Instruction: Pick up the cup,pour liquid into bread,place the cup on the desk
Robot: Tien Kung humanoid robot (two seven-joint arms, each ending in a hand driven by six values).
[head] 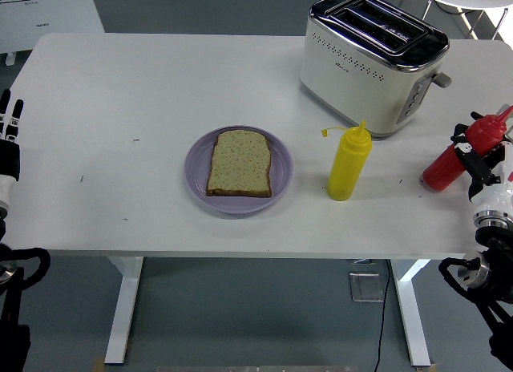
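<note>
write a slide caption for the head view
Right hand grips the tilted red squeeze bottle at the table's right edge; bread on a purple plate awaits.

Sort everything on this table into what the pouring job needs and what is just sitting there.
Job: red squeeze bottle, tilted in the right hand; bread slice; purple plate.

Lying about: yellow squeeze bottle; toaster; left hand, idle at the table's edge.

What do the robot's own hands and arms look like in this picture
The right hand has black fingers with white panels and small red marks, on a white cuff above a silver ring. Below it sits a black arm joint. The left hand at the left edge shows black-and-white segmented fingers.
</note>
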